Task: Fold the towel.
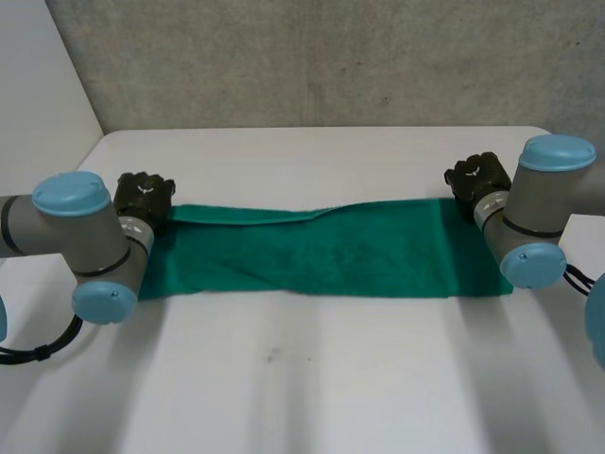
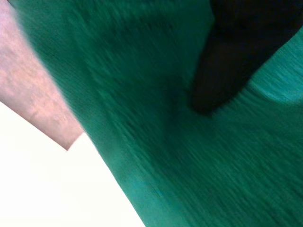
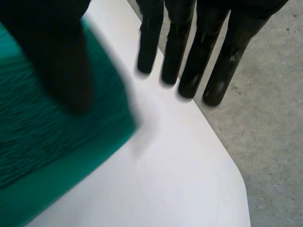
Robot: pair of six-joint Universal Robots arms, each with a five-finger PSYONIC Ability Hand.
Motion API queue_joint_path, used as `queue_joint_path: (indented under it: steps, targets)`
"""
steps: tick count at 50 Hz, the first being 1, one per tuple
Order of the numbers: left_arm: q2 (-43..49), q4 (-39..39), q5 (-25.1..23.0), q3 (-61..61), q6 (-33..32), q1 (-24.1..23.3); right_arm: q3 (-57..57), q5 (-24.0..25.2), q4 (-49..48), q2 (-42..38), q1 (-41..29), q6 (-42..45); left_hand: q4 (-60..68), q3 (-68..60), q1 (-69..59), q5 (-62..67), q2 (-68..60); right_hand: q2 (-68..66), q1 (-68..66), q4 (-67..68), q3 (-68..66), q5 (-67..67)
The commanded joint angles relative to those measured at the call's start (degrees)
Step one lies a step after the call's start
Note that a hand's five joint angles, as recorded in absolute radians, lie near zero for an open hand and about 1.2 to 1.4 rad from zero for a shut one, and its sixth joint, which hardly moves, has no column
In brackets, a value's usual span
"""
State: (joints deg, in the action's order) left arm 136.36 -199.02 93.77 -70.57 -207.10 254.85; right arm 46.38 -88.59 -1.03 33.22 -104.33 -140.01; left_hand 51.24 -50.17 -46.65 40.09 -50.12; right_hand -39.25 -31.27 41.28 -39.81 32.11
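The green towel [image 1: 312,251] lies as a long strip across the white table [image 1: 312,378], with a narrow fold along its far edge on the left. My left hand [image 1: 144,196] is at the towel's far left corner. In the left wrist view the hand [image 2: 232,61] shows as a dark shape against the cloth [image 2: 142,118]. My right hand [image 1: 477,178] is at the far right corner and is open. Its straight fingers [image 3: 189,47] reach past the towel's corner over bare table [image 3: 165,165], and its thumb [image 3: 61,61] hovers over the towel [image 3: 38,142].
The table's rounded far right corner lies just beyond my right hand, with grey floor [image 3: 265,118] past it. A grey wall [image 1: 312,57] stands behind the table. White tabletop stretches in front of the towel.
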Motion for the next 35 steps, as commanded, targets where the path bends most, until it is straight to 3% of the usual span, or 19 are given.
queue_joint_path:
  steps: [1,11,17,24,29,31,35]
  targets:
    - [-0.83,-3.39,0.36,-1.67,-0.24,-2.16,-1.29,-2.11,0.06,-0.53,-0.17,-1.58,-41.16,40.09,36.56,-40.01,40.03,29.25,21.27,-31.28,29.81,-32.11]
    - [-10.49,-3.31,0.62,-9.40,0.12,-2.60,13.11,-0.71,0.50,15.54,0.80,-12.21,-41.24,40.17,36.65,-40.09,40.12,29.25,21.27,-31.28,29.81,-32.11]
    - [-15.76,-3.39,0.36,-16.25,0.55,-2.25,27.17,5.61,2.51,24.42,3.87,-14.15,-41.24,40.17,36.65,-40.09,40.12,29.25,21.27,-31.28,29.81,-32.11]
    - [-18.06,-3.75,0.18,-21.01,0.64,-2.16,35.44,10.36,4.72,25.75,7.39,-14.50,-41.24,40.17,36.65,-40.09,40.12,25.83,17.85,-27.87,26.39,-28.69]
    - [-18.15,-3.75,0.27,-22.50,0.64,-2.25,36.59,10.36,4.37,24.96,8.88,-14.50,-41.24,40.17,36.65,-40.09,40.12,20.26,12.28,-22.30,20.83,-23.13]
    - [-18.15,-3.75,0.27,-22.77,0.64,-2.25,36.59,10.54,4.02,23.56,9.85,-14.59,-41.24,40.17,36.65,-40.09,40.12,15.23,7.25,-17.26,15.79,-18.09]
    - [-18.15,-3.75,0.27,-23.21,0.64,-2.34,35.45,10.45,2.44,19.25,11.26,-14.42,-41.24,40.17,36.65,-40.09,40.12,-8.27,-16.25,6.24,-7.71,5.41]
